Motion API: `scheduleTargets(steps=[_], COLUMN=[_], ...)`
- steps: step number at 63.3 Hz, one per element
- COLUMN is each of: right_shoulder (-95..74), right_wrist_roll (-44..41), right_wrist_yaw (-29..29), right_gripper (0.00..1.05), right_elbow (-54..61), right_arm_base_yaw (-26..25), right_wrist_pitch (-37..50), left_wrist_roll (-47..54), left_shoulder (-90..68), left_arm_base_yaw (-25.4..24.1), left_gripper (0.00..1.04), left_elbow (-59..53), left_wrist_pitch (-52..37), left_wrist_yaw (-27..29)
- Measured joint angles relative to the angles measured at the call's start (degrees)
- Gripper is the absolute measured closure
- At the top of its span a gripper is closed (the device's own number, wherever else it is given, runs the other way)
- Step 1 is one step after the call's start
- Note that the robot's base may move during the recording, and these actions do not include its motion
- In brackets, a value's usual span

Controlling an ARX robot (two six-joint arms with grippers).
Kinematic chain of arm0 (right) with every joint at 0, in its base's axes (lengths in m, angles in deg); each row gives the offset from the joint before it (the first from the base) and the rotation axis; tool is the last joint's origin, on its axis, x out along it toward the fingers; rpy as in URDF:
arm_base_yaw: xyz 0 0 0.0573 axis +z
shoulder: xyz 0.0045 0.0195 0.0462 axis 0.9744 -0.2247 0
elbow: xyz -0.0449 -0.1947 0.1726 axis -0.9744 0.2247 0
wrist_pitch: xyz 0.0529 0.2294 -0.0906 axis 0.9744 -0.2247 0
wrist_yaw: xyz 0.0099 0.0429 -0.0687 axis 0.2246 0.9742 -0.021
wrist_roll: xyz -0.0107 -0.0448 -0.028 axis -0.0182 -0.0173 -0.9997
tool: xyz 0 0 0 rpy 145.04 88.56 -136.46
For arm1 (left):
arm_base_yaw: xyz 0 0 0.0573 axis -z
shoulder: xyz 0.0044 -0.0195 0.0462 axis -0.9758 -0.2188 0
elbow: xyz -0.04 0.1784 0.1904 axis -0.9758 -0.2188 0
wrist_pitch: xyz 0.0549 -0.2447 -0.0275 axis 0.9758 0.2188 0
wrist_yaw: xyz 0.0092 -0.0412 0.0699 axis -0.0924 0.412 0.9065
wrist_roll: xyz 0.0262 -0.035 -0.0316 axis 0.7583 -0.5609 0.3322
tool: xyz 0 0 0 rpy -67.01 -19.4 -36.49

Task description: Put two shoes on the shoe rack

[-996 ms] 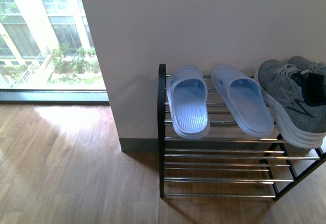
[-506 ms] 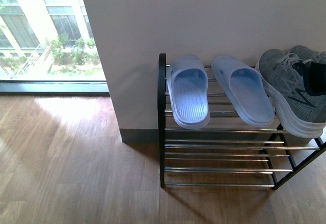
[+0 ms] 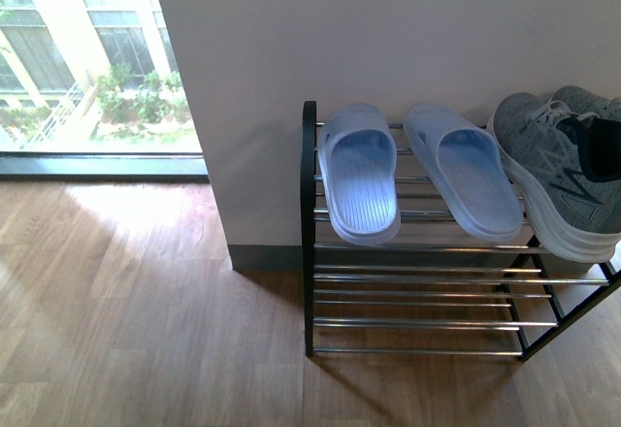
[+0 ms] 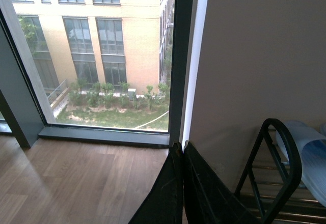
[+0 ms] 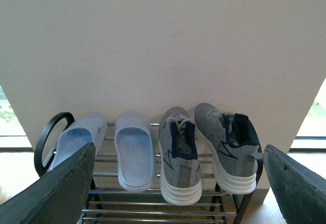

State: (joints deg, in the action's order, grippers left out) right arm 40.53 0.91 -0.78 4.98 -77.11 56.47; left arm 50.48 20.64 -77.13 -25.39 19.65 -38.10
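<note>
The wall (image 3: 388,39) and wood floor (image 3: 126,330) fill most of the front view, with a window (image 3: 87,58) at the left. Against the wall stands the rack (image 3: 309,233), black-framed with tiers of thin silver bars. On its top tier, seen from the right wrist, lie two pale blue slippers (image 5: 133,150) and, beside them toward the far end, the two shoes (image 5: 178,155), side by side, heels outward, toes to the wall. Both rest fully on the bars, so the task looks done.

The shoes will probably handle light. The knit uppers look soft and would give under a pinch, while the thick white soles look firm. The heel collar or the sole edge seems the best place to take hold. On thin bars a shoe could tip if pushed.

The right hand (image 5: 178,193) is spread wide, its fingers (image 5: 56,188) at either edge of its own view, holding nothing. The left hand (image 4: 182,183) has its fingers pressed together, also holding nothing, near the rack's end loop.
</note>
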Motion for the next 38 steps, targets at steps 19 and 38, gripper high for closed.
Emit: scheduleTargets(steps=[19,38], right_shoulder=[0.00,0.00], right_wrist_roll=[0.00,0.00], right_wrist_yaw=[0.00,0.00], right_gripper=[0.09,0.09], right_elbow=[0.00,0.00], right_arm_base_yaw=[0.00,0.00], right_wrist_pitch=[0.00,0.00], left_wrist_roll=[0.02,0.00], left_shoulder=[7.43,12.87], left_arm_base_yaw=[0.00,0.00], left_gripper=[1.03,1.03], left_elbow=[0.00,0.00], left_wrist_pitch=[7.19,12.50], left_wrist_yaw=[0.00,0.00])
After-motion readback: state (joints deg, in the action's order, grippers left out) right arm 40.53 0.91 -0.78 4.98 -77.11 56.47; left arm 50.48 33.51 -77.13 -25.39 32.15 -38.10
